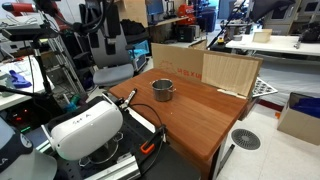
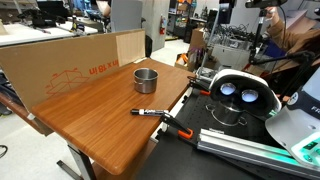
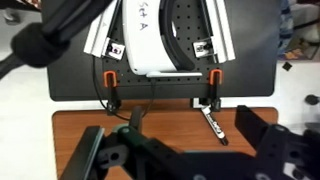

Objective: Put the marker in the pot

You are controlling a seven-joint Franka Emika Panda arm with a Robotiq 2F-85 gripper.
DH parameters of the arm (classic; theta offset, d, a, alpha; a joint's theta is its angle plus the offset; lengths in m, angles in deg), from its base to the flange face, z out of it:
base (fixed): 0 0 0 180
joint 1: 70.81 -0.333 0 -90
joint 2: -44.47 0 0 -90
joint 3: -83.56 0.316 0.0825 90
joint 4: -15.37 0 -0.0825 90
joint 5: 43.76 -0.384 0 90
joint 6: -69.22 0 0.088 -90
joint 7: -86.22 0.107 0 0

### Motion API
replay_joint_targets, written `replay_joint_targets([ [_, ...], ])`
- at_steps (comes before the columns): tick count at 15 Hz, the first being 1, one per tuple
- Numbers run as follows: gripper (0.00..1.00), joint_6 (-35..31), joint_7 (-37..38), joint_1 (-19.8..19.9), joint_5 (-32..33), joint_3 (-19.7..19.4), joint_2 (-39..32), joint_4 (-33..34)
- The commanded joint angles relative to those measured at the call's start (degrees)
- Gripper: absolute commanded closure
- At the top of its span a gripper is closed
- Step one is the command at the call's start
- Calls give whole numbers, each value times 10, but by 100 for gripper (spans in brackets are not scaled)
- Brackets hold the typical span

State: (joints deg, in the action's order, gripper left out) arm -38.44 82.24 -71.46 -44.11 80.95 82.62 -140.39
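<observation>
White marker (image 3: 213,123) lies apart, ahead of the wide-spread, empty gripper (image 3: 182,160).

place: robotics lab | cues: office chair (image 1: 112,72), white workbench (image 1: 272,46), cardboard box (image 1: 300,118), equipment rack (image 2: 236,45)

Marker (image 3: 214,125) on wooden table (image 3: 176,122), end effector (image 3: 178,158) spread wide

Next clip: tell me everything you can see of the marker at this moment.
The marker is a slim, white, pen-shaped stick; the wrist view seems to show dark print on its barrel. It lies flat on the wooden table, near the edge on the robot's side and apart from the steel pot. Only the tabletop touches it, and the open claw is clear of it.
</observation>
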Motion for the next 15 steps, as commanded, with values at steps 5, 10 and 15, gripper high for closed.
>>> replay_joint_targets([
  [5,0,-20,0,3,-2,4,-12,2],
  [10,0,-61,8,-6,-11,14,-51,11],
  [15,0,-113,23,-18,-21,38,-113,17],
])
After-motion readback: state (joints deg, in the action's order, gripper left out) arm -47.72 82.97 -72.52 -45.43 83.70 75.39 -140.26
